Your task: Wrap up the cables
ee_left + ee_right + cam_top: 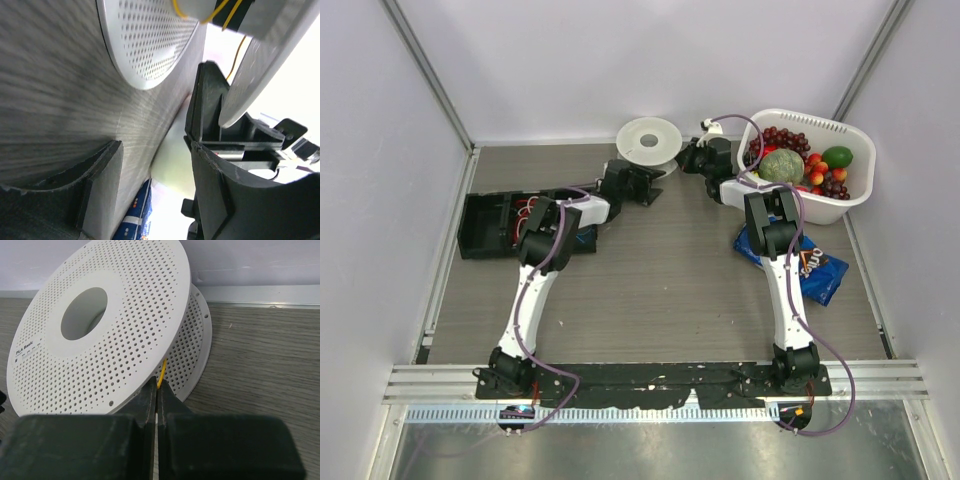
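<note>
The white perforated spool [650, 140] stands at the back of the table. In the right wrist view it [100, 325] fills the upper left. My right gripper [156, 386] is shut on the thin yellow-orange cable [161, 373], which runs up between the spool's two flanges. In the top view this gripper [694, 156] sits just right of the spool. My left gripper [646, 186] is open and empty, just in front of the spool. The left wrist view shows the left gripper [155, 150] with jaws apart below the spool's flange [150, 40], and cable turns [227, 15] on the hub.
A white basket [855, 190] of fruit stands at the back right. A blue snack bag [820, 272] lies under the right arm. A black box [485, 225] sits at the left. Walls close the back and both sides.
</note>
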{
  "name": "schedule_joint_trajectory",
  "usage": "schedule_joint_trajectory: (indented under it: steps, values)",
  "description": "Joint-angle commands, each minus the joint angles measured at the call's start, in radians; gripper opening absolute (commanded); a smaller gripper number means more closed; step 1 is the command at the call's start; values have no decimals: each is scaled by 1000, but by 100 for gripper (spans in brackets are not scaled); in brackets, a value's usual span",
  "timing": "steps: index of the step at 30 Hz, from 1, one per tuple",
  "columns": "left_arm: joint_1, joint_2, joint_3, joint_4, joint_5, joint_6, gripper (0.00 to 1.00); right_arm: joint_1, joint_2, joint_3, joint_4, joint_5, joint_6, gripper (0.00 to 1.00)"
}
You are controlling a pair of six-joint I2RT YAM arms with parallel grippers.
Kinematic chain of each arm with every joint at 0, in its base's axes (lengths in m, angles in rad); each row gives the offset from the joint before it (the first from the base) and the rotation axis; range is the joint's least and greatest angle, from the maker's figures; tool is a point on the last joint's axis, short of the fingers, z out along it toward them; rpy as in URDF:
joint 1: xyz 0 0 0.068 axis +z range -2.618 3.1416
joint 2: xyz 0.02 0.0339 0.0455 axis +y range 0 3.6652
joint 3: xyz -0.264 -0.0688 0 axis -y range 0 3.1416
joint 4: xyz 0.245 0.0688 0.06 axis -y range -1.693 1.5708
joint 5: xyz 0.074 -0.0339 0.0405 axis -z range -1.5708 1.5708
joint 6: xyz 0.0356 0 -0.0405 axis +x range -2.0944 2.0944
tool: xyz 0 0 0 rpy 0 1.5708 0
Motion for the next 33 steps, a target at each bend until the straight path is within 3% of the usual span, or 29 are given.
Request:
schedule_joint_trajectory:
  steps: [1, 8, 10, 15, 23, 33]
  values:
    - [-12, -31, -15, 26, 37, 10, 61, 4, -6, 29, 43, -3, 7, 1]
    - [-16, -57, -16, 113, 72, 105, 64, 3, -16, 17, 12, -28, 24, 1]
    - [-16, -60, -9, 122, 77, 122, 65, 3, -19, 12, 14, -43, 27, 12]
    - [-16, -78, -4, 161, 84, 152, 66, 1, -43, -12, 0, -32, 23, 22]
    - [-22, -153, 44, 127, 80, 315, 70, 0, -160, -123, -37, 43, -54, 47]
    - [-5, -306, 57, -28, 92, 528, 70, 0, -341, -256, -81, 41, -103, 59]
